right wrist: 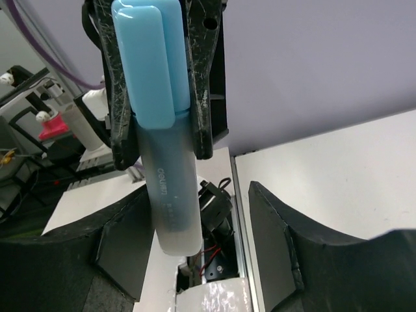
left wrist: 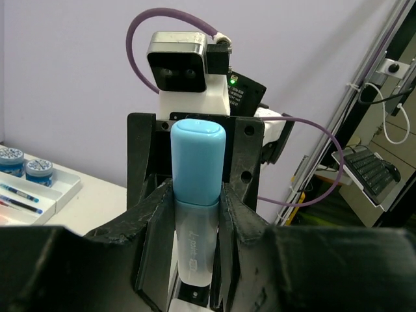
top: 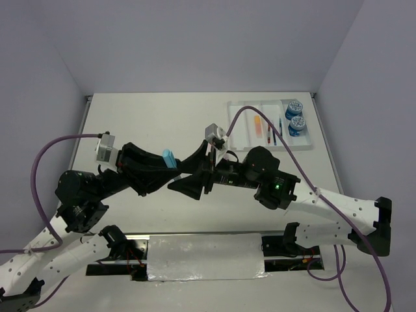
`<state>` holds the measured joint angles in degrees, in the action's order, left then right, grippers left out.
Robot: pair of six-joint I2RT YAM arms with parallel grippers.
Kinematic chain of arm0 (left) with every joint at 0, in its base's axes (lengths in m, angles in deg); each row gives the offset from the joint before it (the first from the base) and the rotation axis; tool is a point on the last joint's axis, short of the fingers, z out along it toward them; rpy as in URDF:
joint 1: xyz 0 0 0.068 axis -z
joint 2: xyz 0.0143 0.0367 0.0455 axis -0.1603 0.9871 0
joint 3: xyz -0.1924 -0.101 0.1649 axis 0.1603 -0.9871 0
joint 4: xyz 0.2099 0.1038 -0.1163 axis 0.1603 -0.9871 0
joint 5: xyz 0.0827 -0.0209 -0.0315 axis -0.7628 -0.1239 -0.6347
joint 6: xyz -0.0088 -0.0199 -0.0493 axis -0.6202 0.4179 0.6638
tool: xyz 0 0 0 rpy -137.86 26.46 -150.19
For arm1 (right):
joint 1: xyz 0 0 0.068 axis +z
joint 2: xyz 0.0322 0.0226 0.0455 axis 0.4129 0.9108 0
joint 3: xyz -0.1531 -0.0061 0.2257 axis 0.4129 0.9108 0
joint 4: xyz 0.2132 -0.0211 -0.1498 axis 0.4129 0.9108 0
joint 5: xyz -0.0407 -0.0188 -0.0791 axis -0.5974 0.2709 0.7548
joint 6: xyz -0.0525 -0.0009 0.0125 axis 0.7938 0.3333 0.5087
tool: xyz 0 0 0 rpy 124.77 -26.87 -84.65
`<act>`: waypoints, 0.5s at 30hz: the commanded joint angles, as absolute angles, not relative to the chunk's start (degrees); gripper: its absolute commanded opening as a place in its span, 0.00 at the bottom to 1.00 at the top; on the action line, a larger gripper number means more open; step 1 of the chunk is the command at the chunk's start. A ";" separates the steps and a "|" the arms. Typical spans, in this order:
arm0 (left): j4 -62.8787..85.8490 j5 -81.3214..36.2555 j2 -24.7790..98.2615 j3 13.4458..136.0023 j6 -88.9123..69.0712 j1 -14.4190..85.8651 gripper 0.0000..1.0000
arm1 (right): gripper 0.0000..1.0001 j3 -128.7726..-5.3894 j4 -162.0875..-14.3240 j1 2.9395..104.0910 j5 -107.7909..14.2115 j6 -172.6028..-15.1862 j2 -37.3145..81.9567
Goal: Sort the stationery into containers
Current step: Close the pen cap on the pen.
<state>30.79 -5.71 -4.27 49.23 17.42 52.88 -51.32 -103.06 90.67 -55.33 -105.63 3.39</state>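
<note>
My left gripper [top: 170,168] is shut on a light-blue marker [top: 170,158] and holds it in the air over the table's middle. In the left wrist view the marker [left wrist: 195,195] stands upright between my left gripper's [left wrist: 195,227] fingers. My right gripper [top: 187,174] faces it, open, its jaws on either side of the marker's clear end. In the right wrist view the marker [right wrist: 162,130] hangs close to the left finger of my right gripper [right wrist: 201,240], not clamped by it. The white divided tray [top: 242,140] lies at the far right with two blue rolls [top: 296,115], an orange marker [top: 258,125] and pens [top: 269,134].
The tray [left wrist: 62,188] with the rolls [left wrist: 26,162] and pens [left wrist: 19,195] also shows at the left of the left wrist view. A purple cable [top: 260,114] arcs over the tray. The right wrist camera [left wrist: 185,62] sits straight ahead of the left gripper.
</note>
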 commanded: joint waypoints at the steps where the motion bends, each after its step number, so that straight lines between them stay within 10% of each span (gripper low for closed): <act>1: 31.89 -2.67 -3.25 51.95 16.21 52.99 0.00 | 0.63 -53.13 -102.78 90.75 -55.32 -105.19 4.96; 15: 23.63 -7.50 -1.58 54.23 14.45 53.08 0.00 | 0.21 -54.20 -102.25 90.66 -55.67 -103.16 5.84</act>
